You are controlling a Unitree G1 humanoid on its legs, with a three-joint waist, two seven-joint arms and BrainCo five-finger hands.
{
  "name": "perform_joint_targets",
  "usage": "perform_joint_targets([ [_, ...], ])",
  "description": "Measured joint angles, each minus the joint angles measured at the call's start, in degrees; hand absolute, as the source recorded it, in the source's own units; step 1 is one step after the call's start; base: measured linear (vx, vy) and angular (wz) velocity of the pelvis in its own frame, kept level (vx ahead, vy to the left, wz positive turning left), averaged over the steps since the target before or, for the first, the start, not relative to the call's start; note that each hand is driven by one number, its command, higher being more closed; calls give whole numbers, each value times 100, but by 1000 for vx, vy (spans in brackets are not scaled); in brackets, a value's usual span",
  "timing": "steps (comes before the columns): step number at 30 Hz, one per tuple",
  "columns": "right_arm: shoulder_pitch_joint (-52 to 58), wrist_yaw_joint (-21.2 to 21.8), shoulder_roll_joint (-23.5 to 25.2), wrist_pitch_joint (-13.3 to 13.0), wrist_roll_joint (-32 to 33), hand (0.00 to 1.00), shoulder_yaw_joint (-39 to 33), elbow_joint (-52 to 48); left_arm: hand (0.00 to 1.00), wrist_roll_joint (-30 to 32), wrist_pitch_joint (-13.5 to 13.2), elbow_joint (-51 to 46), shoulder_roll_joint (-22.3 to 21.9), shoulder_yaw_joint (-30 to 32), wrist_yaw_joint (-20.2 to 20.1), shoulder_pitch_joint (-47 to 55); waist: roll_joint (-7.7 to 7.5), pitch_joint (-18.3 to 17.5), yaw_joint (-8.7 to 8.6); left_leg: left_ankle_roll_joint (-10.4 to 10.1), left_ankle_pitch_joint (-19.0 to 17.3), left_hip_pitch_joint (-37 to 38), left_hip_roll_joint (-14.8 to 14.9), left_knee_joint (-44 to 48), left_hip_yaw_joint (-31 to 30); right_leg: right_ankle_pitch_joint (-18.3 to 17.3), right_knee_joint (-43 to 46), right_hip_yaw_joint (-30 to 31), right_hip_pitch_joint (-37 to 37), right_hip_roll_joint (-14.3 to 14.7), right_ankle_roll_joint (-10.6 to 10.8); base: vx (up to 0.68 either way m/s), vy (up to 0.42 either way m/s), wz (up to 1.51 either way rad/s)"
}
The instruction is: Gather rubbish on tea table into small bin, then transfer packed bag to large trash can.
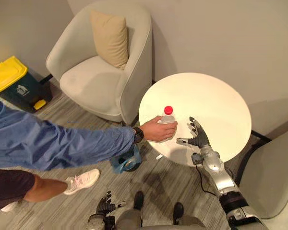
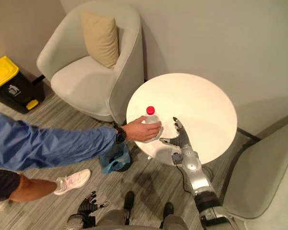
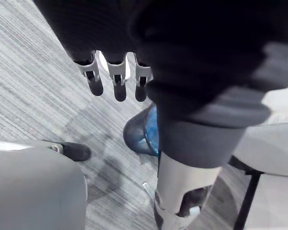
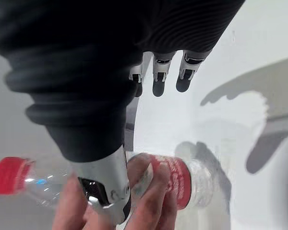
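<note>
Right hand (image 1: 198, 136) is wide open, fingers spread, empty, over the tea table (image 1: 216, 105) just beside the bottle (image 1: 168, 116). Left hand (image 1: 104, 205) hangs low, fingers relaxed. Risk: a person's hand (image 1: 156, 130) grips that bottle. If you close now, you could pinch them or tip it. Bottle's lower body is hidden under their fingers. Small bin (image 1: 126, 160) is part-hidden by sleeve.

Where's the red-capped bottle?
In the eye views the bottle is at the round table's left edge, in a person's hand, left of the right robot hand.
</note>
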Motion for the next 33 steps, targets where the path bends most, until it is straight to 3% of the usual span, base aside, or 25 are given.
perform_joint_targets([
  [5, -325, -49, -13, 15, 98, 0, 31, 238, 0, -54, -14, -100, -4, -64, 60, -50, 52, 163, 135, -3, 15, -70, -10, -6, -48, -1, 0, -39, -58, -6, 0, -3, -1, 4],
  [9, -533, -121, -9, 67, 179, 0, 41, 265, 0, -56, -55, -115, -14, -182, 109, -131, 125, 280, 134, -14, 34, -179, -16, -6, -104, -1, 5, -100, -139, -11, 0, -1, 1, 7],
  [23, -553, -209, 16, 64, 203, 0, 41, 215, 0, -55, -64, -130, -117, -199, 109, -212, 127, 351, 129, -15, 34, -184, -19, 0, -47, -7, 79, -25, -204, -29, 6, -10, 2, -2],
  [33, -57, 62, 5, -29, 158, 0, 197, -251, 0, -50, -62, -153, -119, -199, 100, -211, 123, 351, 124, -15, 34, -79, -14, -18, -28, -17, 88, 3, -125, -29, 19, 0, 0, 0],
])
